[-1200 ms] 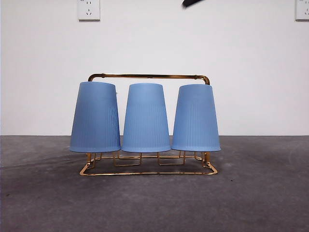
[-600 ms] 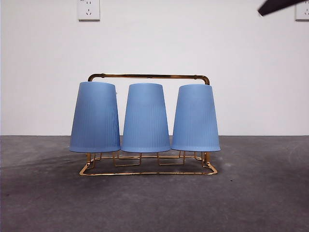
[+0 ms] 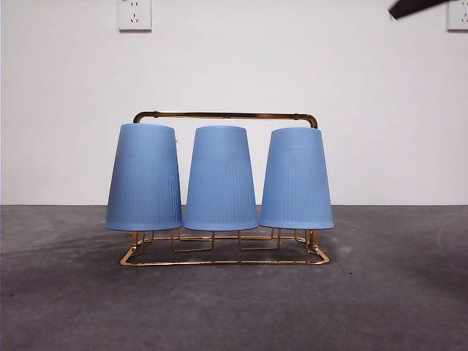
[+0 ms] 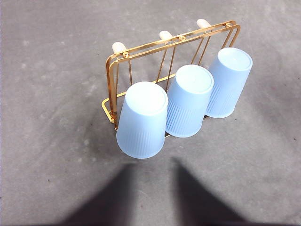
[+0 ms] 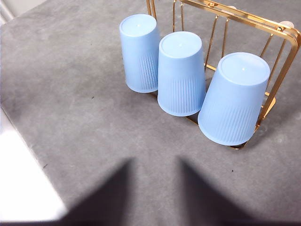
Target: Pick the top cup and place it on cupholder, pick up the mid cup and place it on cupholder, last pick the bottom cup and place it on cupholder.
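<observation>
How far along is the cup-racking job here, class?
Done: all three blue cups sit upside down on the cupholder. In hand: nothing; both wrist views show empty jaws above the table, well clear of the rack. Left: apparently nothing.

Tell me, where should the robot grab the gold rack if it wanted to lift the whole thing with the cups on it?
Probably by the arched top bar of the cupholder, coming straight down from above. That bar runs bare above the three upside-down blue cups, which cover the front prongs and crowd the sides, so an end effector would likely reach it without bumping a cup. Gripping mid-bar should keep the load balanced.
</observation>
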Available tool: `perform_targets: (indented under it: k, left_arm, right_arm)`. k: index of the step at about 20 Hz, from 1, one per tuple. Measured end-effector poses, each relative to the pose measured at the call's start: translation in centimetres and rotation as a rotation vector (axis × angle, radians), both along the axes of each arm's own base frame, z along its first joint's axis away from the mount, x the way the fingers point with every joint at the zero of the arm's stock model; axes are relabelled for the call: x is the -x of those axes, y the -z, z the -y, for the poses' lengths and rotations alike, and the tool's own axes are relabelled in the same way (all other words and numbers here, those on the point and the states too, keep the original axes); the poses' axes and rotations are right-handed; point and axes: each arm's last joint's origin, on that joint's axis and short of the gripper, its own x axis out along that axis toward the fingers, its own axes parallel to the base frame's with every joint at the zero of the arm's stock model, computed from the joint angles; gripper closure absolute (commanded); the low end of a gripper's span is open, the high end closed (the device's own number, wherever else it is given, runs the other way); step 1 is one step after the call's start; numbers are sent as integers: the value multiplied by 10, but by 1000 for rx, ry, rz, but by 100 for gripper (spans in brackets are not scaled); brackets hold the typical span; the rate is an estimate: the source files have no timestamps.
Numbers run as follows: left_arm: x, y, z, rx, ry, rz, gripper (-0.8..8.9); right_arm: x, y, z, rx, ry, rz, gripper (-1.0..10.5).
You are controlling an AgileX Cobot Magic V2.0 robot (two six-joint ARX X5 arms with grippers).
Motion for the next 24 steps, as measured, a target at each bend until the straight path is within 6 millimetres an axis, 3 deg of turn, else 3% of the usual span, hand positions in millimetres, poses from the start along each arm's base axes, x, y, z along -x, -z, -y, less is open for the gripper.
perform_targets:
  k: [18, 22, 24]
  left_arm:
    - [1, 0, -2, -26, 4, 18, 804]
    - [2, -29, -32, 47, -191, 384, 804]
    - [6, -28, -48, 54, -292, 559, 804]
  right_arm:
    - [0, 0, 0, 0, 0, 0, 935]
    - [0, 0, 0, 0, 0, 0, 935]
    - [0, 0, 0, 0, 0, 0, 935]
